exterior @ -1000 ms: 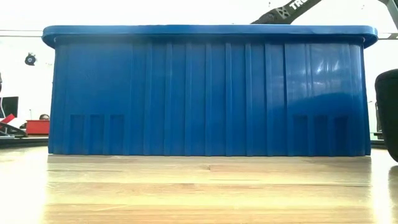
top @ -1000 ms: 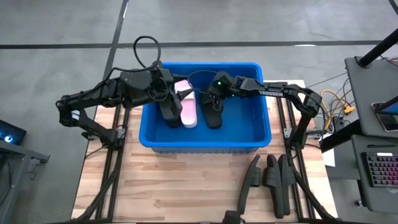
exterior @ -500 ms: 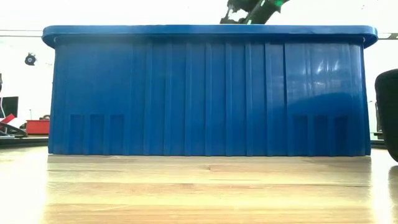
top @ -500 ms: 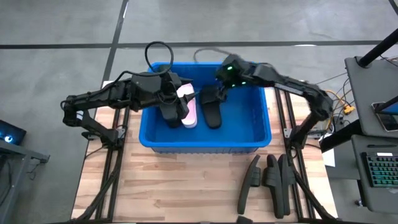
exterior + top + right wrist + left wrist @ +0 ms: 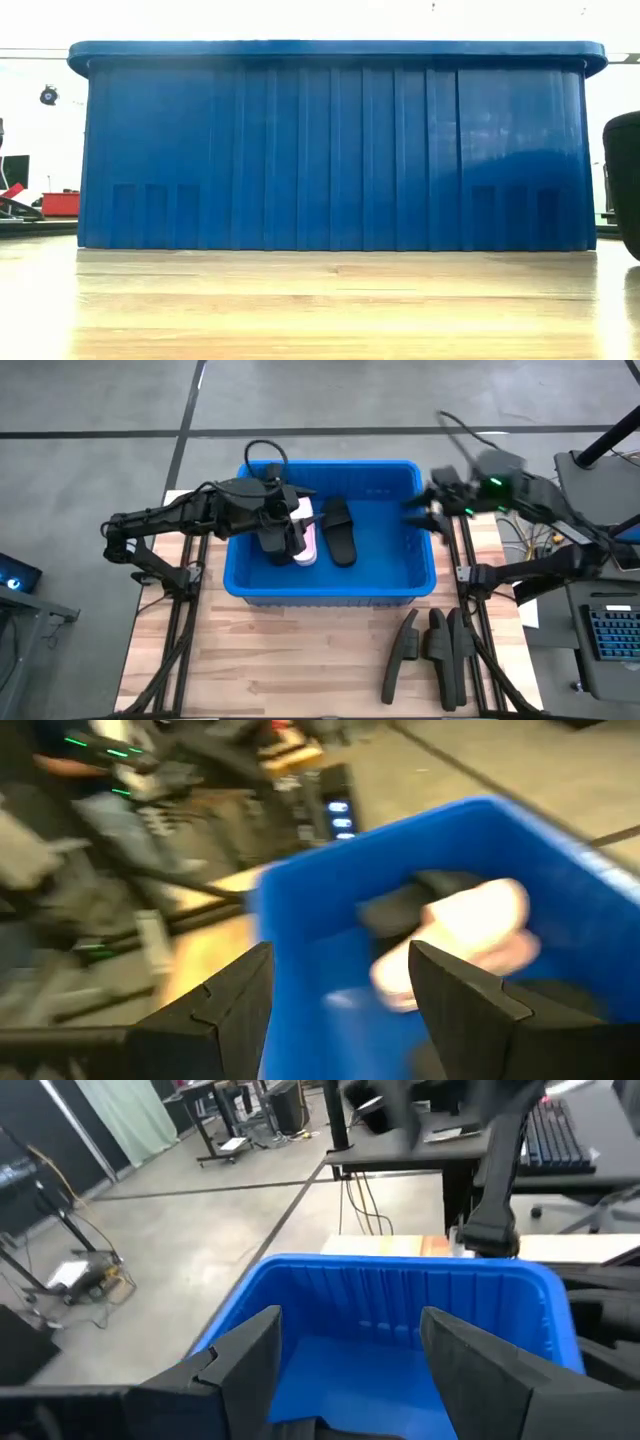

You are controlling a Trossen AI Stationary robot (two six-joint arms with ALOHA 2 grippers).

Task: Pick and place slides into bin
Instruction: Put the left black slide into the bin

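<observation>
Wooden tabletop carries the blue bin [image 5: 330, 588], with three black slides [image 5: 432, 645] lying outside it — well apart from either gripper. Left gripper [image 5: 280, 540] hovers above the bin, part open and empty over a black slide [image 5: 272, 543], a pink slide [image 5: 306, 540] and another black slide [image 5: 340, 532] just beside it. Right gripper [image 5: 422, 515] hovers empty at the bin's right rim — fingers spread.

There is one blue bin [image 5: 330, 585]. Inside it lie one pink slide [image 5: 305, 535] and two black slides [image 5: 340, 532], maybe more hidden under the arm. Three black slides on the table [image 5: 432, 645]. Two robot arms.
</observation>
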